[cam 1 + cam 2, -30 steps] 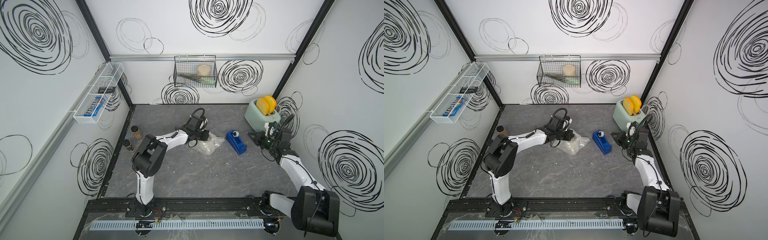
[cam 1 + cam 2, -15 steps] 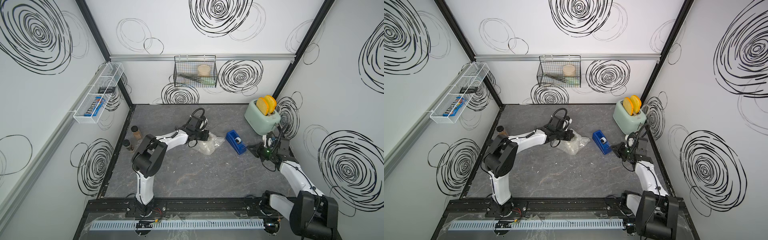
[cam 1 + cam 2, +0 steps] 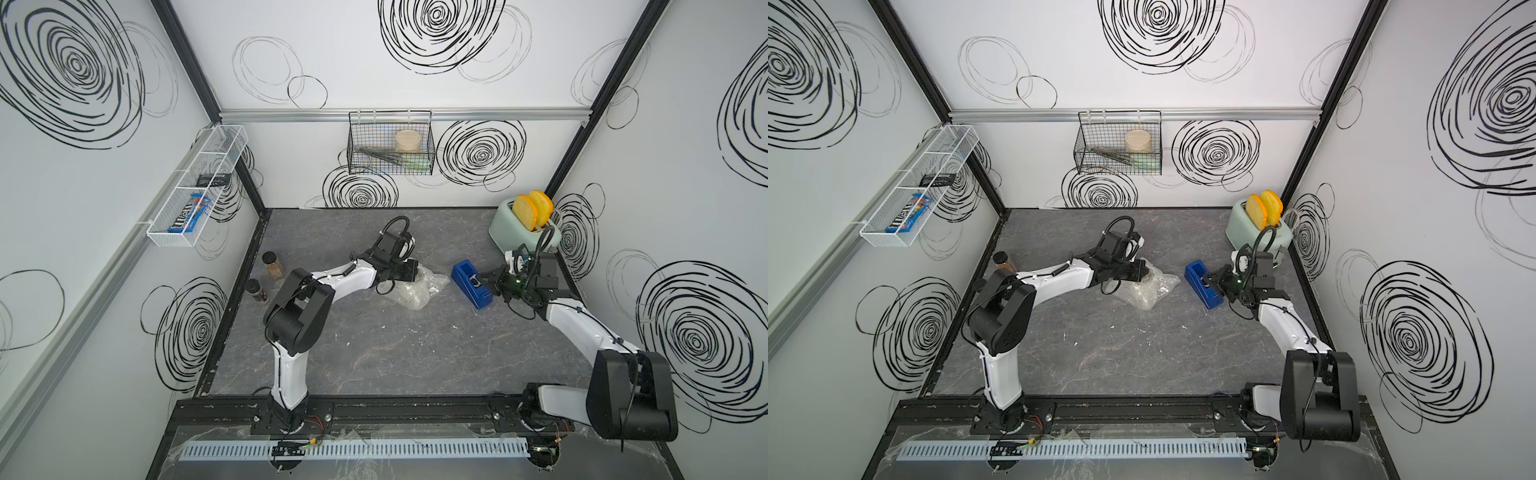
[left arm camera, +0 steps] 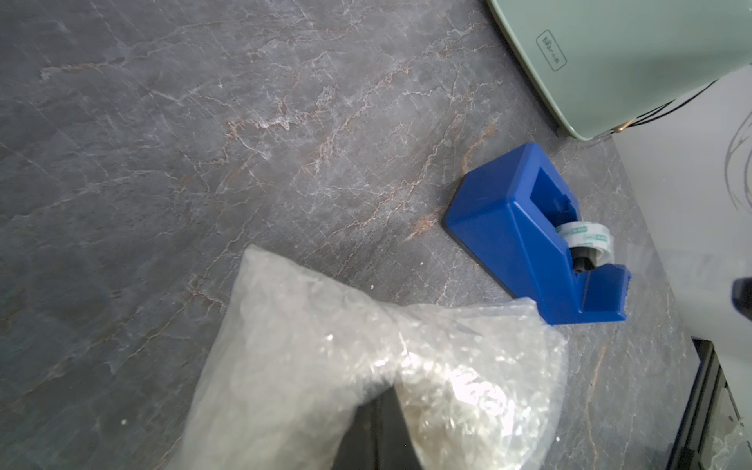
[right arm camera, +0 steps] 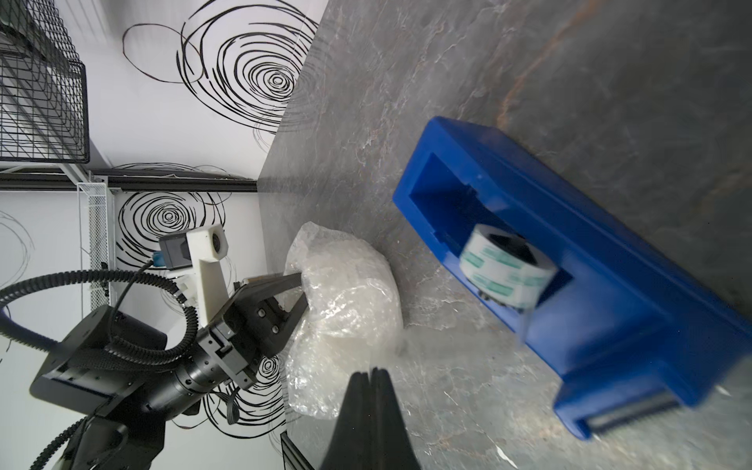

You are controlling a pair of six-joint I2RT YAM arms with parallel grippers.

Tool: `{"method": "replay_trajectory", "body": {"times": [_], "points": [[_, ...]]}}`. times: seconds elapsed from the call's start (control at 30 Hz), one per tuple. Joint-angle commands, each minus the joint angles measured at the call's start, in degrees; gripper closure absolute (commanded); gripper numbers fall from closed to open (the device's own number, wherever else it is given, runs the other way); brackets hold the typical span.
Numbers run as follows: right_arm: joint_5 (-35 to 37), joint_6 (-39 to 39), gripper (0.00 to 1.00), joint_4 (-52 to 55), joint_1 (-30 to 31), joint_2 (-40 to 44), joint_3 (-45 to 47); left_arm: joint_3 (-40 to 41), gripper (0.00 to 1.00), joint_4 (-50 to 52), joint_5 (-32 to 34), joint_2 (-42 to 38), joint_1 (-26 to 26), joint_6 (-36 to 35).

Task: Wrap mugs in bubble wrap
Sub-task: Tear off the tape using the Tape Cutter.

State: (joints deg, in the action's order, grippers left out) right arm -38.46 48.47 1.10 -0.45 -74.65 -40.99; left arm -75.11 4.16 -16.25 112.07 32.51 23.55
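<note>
**Grey marbled counter inside a swirl-patterned enclosure: wrap bundle gripped by one arm**

Dark grey marbled counter (image 3: 415, 353) bounded by white walls printed with black spiral scribbles. The bubble wrap (image 3: 417, 289) lies on the counter towards the back, near its middle, bunched into a crumpled, bulging bundle. What it encloses cannot be made out through the plastic.

The left gripper (image 3: 413, 270) reaches in low from the robot's left. In the right wrist view its fingers (image 5: 280, 285) converge on the edge of the bundle (image 5: 346, 293) and pinch the plastic. In the left wrist view those fingers show dark in front of the wrap, which hides only their tips.

The right gripper (image 3: 484, 282) hangs just beside the blue tape dispenser (image 3: 465, 274), at the end that carries the tape roll (image 4: 586, 240). Its fingers (image 5: 358, 415) are pressed together with nothing visible between them. Whether they touch the dispenser cannot be told.

The dispenser stands between the bundle and a mint-green toaster (image 3: 507, 230) holding two yellow slices in the back right corner. A black wire basket (image 3: 390, 145) hangs on the rear wall. Two spice jars (image 3: 272, 266) stand at the counter's left edge.
</note>
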Motion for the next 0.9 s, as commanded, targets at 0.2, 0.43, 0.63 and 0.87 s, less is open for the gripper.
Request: {"method": "replay_trajectory", "body": {"times": [0.2,0.43,0.63,0.87], "points": [[2.6,4.2,1.00,-3.0,0.7,-4.6,-8.1,1.7,1.00,2.0,1.8,1.0,-1.4,-0.7],[2.5,6.2,1.00,-4.3,2.1,-5.3,-9.5,1.6,1.00,1.7,1.6,1.2,-1.7,-0.7],[3.1,6.8,1.00,-4.9,3.2,-6.6,-10.4,1.9,1.00,1.6,1.4,1.3,-1.7,-0.8],[3.5,6.9,1.00,-6.1,3.3,-6.9,-8.3,2.3,1.00,1.4,1.2,1.1,-1.8,-0.9]]}}
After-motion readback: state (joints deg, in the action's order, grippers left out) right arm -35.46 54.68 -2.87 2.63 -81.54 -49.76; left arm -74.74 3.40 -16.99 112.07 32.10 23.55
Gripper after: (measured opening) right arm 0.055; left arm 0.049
